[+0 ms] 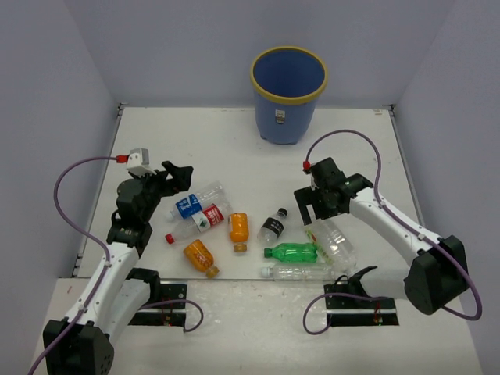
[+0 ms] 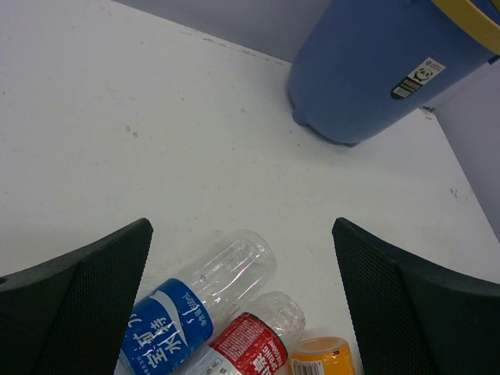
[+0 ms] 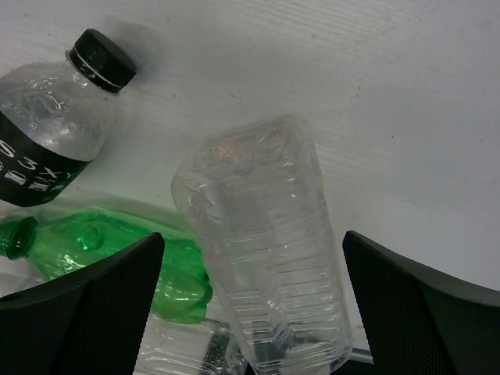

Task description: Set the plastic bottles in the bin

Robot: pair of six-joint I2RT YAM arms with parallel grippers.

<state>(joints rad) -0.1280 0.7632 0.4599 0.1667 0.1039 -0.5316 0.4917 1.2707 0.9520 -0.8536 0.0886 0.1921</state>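
White table (image 1: pixel 211 133), bin (image 1: pixel 284 117) interior only overhead, black-capped bottle (image 3: pixel 47 148) close-up right wrist

Bottles (image 1: pixel 238 226) well before the bin (image 1: pixel 285 117)

black-labelled bottle (image 3: pixel 43 148), perhaps "3X", blue-labelled bottle (image 2: pixel 195 305), Chinese
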